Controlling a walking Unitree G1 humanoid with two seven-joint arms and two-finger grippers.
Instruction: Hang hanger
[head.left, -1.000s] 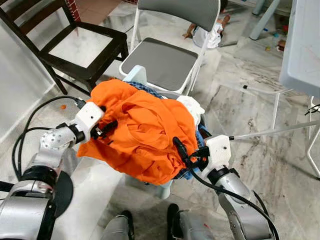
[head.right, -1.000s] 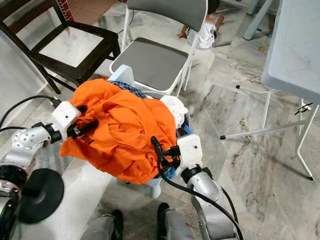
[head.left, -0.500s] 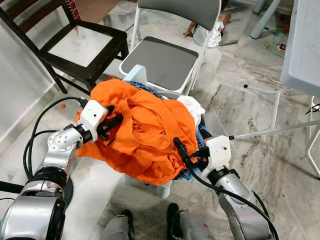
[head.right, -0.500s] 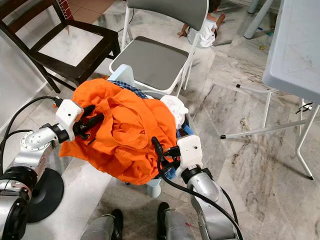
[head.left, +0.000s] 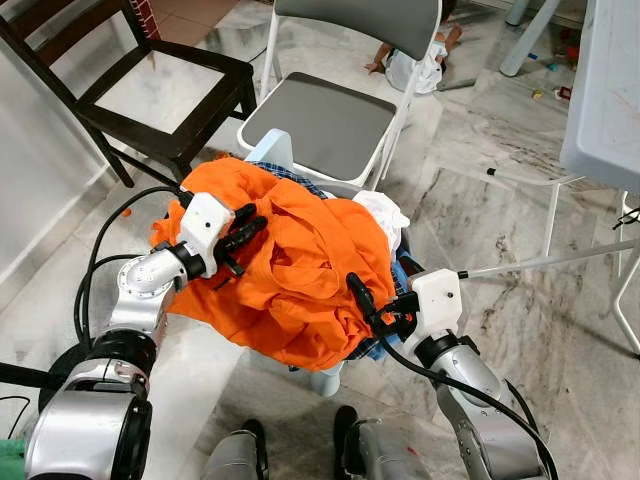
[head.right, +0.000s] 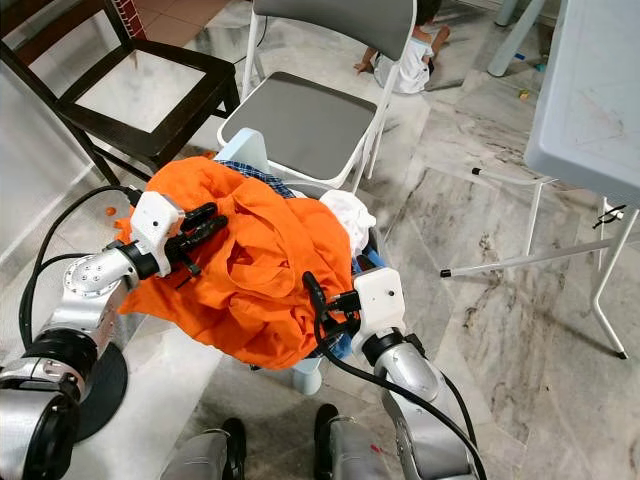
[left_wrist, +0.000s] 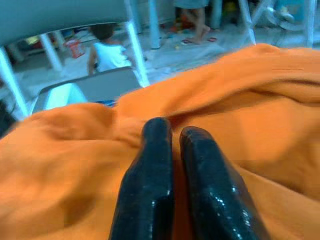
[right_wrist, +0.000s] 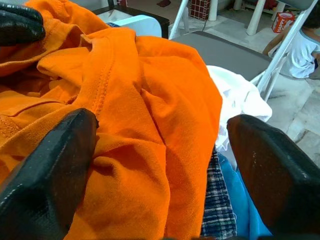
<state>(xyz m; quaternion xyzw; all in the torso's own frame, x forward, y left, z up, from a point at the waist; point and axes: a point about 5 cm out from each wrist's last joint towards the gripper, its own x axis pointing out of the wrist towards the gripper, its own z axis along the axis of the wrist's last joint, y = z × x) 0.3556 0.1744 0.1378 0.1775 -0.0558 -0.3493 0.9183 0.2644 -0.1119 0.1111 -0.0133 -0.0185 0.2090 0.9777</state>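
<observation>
Orange garment (head.left: 300, 270): we see it heaped over a pile of laundry in a pale basket (head.left: 272, 152) in front of the robot, spilling past the rim on the near side.

Other clothes: under the orange cloth lie a white piece (head.left: 385, 215), a blue checked cloth (right_wrist: 218, 210) and a plain blue one (right_wrist: 240, 205).

Left gripper (head.left: 248, 226): it rests on the top left of the orange heap. In the left wrist view its two black fingers (left_wrist: 155, 170) lie pressed together, tips against a fold of the cloth (we cannot tell whether any fabric is pinched between them).

Right gripper (head.left: 362, 305): it sits at the near right edge of the heap. In the right wrist view its fingers (right_wrist: 55, 165) stand wide apart, the orange cloth lying between them.

Hanger: we cannot make one out among the clothes.

Grey folding chair (head.left: 325, 120): just behind the basket, seat bare.

Dark wooden chair (head.left: 150, 85): to the left of the grey one.

Person: a small figure in white (head.left: 415, 65) sits on the marble floor (head.left: 500, 260) beyond the grey chair.

White table (head.left: 610, 100): at the right edge, on thin metal legs.
</observation>
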